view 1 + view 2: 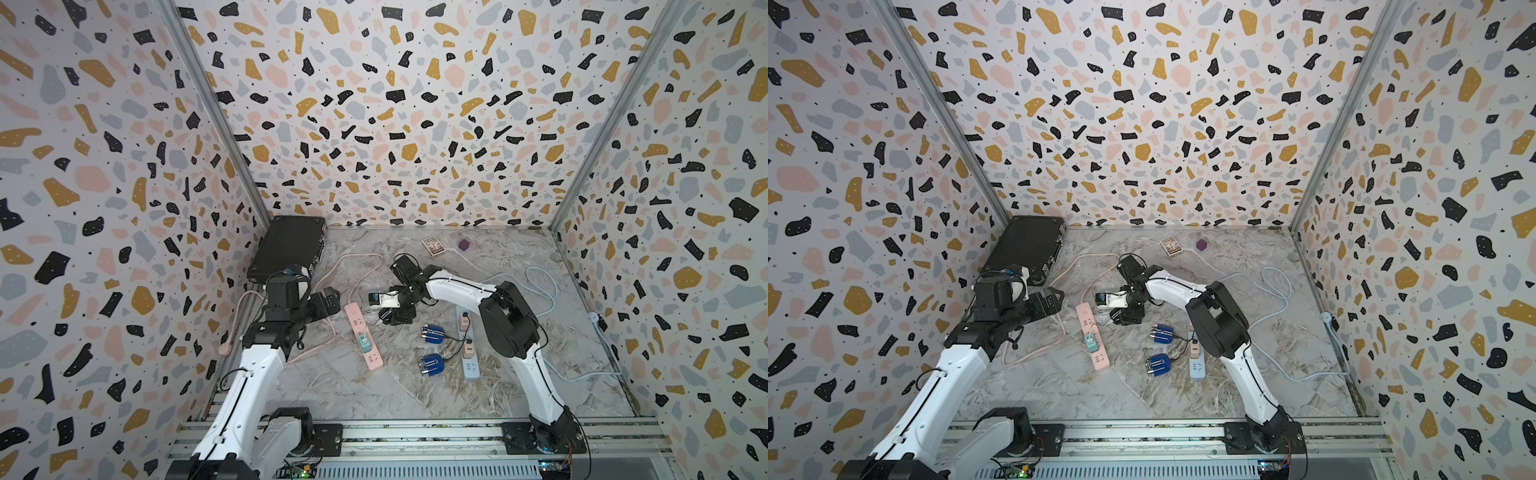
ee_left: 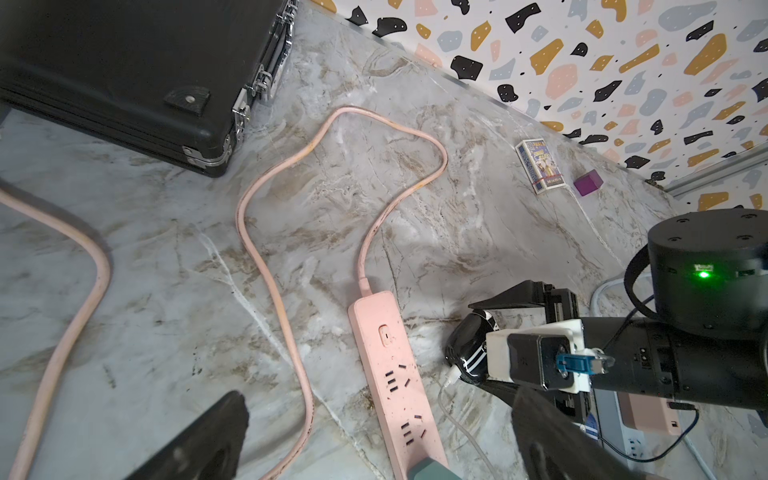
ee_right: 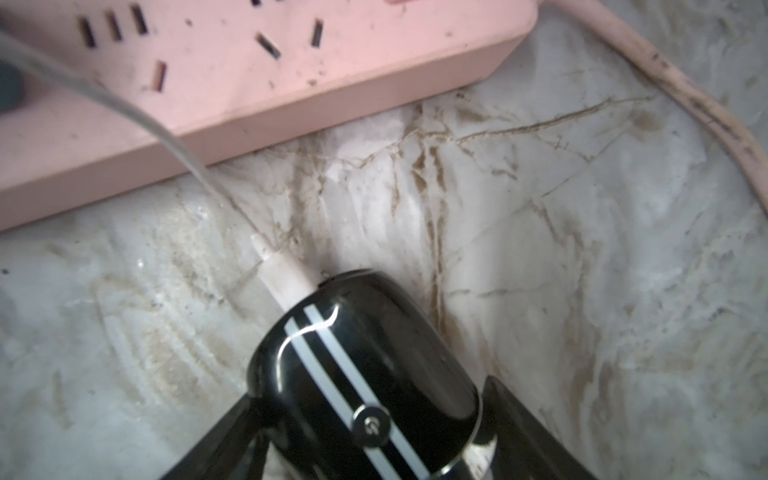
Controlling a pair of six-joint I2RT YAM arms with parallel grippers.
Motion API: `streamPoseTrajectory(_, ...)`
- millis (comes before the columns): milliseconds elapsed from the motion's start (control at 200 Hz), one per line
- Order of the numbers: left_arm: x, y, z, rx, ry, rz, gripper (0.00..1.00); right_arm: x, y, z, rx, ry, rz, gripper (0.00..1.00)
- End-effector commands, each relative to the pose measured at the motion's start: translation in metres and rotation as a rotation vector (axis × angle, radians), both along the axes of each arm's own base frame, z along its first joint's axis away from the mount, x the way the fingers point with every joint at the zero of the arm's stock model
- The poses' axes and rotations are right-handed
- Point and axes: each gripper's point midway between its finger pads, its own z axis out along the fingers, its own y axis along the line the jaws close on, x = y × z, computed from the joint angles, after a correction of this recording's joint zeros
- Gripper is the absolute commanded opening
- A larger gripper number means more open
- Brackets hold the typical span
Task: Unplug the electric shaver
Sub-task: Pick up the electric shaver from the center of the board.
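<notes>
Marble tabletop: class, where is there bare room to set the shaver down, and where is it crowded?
Free: near stretch, from front rail to the pink strip and pale strip ends; far patch between black case and card box. Crowded: between the strips, around the shaver and blue devices.

Black striped shaver (image 3: 365, 374); white cable (image 3: 286, 282) attached

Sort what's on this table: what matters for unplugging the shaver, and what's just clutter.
Job: black shaver, its white cable, teal adapter, pink power strip, right hand.
Clutter: black case, card box, purple cube, blue gadgets.
</notes>
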Motion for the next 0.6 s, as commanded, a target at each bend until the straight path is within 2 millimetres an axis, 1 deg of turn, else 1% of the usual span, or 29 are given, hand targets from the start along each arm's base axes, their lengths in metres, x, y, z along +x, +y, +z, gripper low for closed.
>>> streamPoseTrajectory(0,0.007,-0.004,0.016,0.001,-0.049,-0.02,1.0,-0.003,-0.002,0.008,-0.013,0.023,-0.032,0.71)
streamPoseTrajectory(105,0.006,-0.005,0.017,-0.006,-0.052,-0.027,1.0,0.001,-0.004,0.014,-0.008,-0.002,-0.068,0.61)
streamPoseTrajectory(180,0.006,-0.007,0.019,-0.013,-0.055,-0.037,0.99,0.004,-0.006,0.019,-0.003,-0.015,-0.096,0.58)
streamPoseTrajectory(285,0.006,-0.011,0.021,-0.025,-0.057,-0.054,1.0,0.006,-0.007,0.03,0.027,-0.031,-0.147,0.54)
streamPoseTrajectory(385,0.006,-0.014,0.023,-0.038,-0.062,-0.071,1.0,0.005,-0.012,0.039,0.041,-0.035,-0.19,0.48)
streamPoseTrajectory(481,0.006,-0.023,0.03,-0.076,-0.077,-0.113,1.0,0.003,-0.019,0.048,0.042,-0.051,-0.227,0.42)
streamPoseTrajectory(541,0.006,-0.034,0.036,-0.122,-0.096,-0.159,0.99,-0.001,-0.024,0.054,0.048,-0.067,-0.244,0.4)
streamPoseTrajectory(596,0.005,-0.048,0.044,-0.175,-0.122,-0.232,1.0,-0.005,-0.03,0.059,0.048,-0.096,-0.252,0.4)
